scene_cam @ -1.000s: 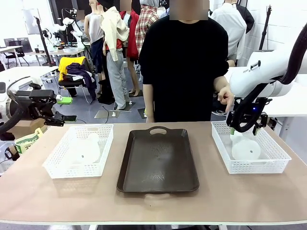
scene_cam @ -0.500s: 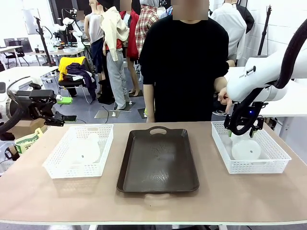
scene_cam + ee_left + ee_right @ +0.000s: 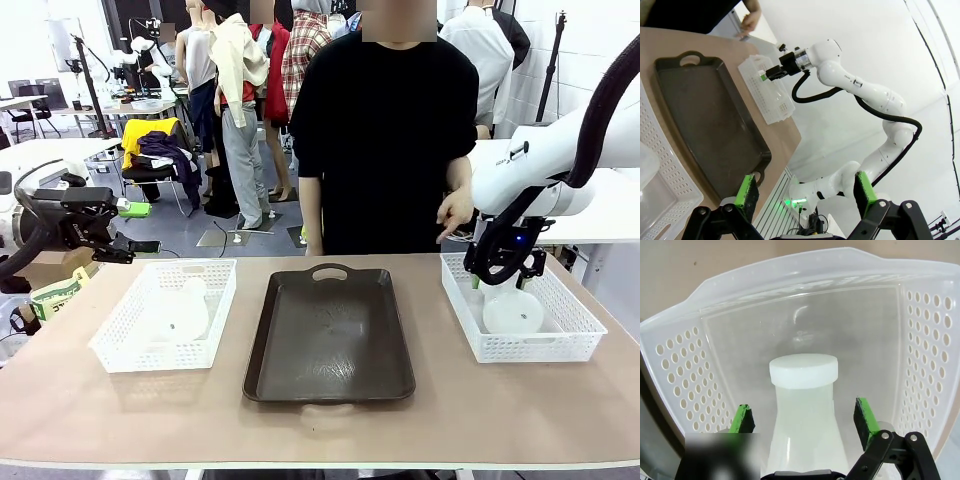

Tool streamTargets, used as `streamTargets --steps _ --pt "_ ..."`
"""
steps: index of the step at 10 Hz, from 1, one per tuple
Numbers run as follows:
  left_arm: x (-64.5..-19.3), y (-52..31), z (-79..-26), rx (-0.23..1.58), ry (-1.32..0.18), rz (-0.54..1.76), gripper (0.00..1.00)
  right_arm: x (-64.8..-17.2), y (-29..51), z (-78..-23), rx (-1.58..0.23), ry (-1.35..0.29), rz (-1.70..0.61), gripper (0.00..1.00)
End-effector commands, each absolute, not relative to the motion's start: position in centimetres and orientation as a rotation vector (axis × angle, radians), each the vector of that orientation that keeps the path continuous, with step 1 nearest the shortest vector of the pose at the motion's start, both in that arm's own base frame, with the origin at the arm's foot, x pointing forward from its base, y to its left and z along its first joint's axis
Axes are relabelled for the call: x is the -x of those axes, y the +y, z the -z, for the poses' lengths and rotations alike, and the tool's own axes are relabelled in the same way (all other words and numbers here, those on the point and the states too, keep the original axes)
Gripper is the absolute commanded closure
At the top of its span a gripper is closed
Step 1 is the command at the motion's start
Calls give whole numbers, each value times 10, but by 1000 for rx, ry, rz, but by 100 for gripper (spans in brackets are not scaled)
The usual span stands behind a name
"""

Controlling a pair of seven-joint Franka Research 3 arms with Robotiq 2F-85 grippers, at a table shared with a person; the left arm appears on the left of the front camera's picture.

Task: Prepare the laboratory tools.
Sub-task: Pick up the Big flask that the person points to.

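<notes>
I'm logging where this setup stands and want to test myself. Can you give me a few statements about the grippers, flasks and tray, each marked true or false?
1. The right gripper has its pads on either side of the right flask's neck, with gaps showing on both sides. True.
2. The left gripper holds a flask. False: it is open and empty, off the table's left end.
3. A flask stands on the tray. False: the tray is bare. The right flask lies in the right basket and the left flask lies in the left basket.
4. The right flask has a white cap. True.
</notes>
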State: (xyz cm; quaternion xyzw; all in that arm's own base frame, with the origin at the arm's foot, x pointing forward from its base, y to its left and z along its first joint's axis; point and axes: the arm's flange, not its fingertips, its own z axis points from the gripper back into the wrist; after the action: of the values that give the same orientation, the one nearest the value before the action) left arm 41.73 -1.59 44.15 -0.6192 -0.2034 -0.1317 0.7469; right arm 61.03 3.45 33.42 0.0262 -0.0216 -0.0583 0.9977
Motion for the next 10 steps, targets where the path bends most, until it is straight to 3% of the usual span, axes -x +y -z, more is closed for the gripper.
streamTargets --steps 1,6,10 --pt "-417 -13 -443 1356 -437 305 0 -622 33 -331 -63 -46 133 13" --pt "-417 -13 -443 1356 -437 305 0 -623 34 -321 -6 -37 131 100" --pt "-417 -13 -443 1356 -437 305 0 -618 33 -325 23 -59 146 100"
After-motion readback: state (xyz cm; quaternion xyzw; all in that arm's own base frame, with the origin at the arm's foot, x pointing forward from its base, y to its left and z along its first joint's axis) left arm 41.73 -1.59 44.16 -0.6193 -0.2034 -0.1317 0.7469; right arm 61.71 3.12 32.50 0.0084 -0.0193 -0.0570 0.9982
